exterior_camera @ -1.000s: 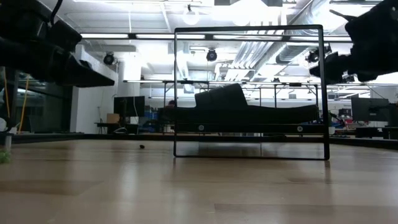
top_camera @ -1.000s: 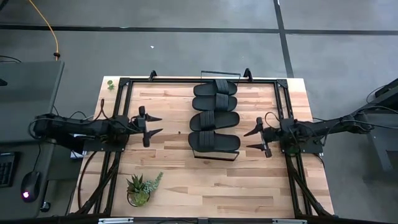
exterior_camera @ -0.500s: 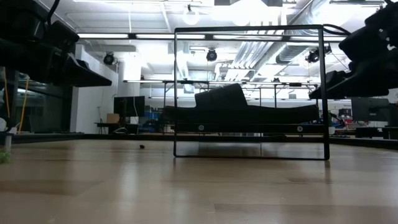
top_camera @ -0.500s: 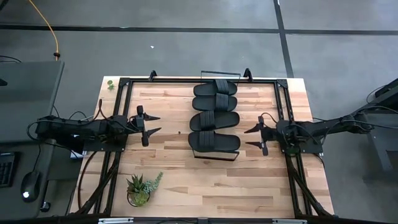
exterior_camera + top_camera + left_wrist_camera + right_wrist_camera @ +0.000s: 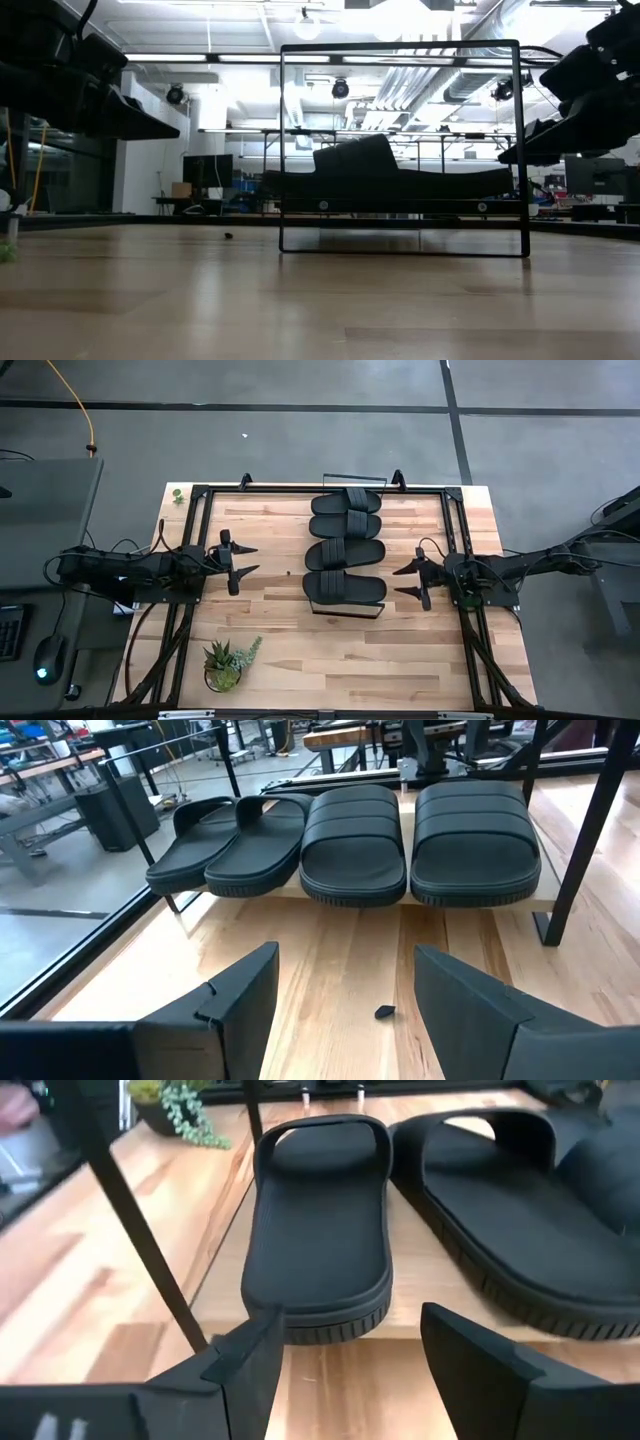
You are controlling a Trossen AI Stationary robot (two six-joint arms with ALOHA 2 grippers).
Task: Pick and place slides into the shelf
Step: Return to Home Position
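Matt black slides on light-wood shelf

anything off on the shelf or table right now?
Mostly tidy: the four slides sit in a row on the shelf, their ends overhanging the board's edges. One oddity: a small dark speck lies on the tabletop between the left gripper and the shelf. The right gripper hangs on the shelf's other side; both are open.

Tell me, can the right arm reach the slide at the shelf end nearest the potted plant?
Probably yes. The right gripper is open and faces that slide with only bare table between; a thin post of the shelf stands beside the path.
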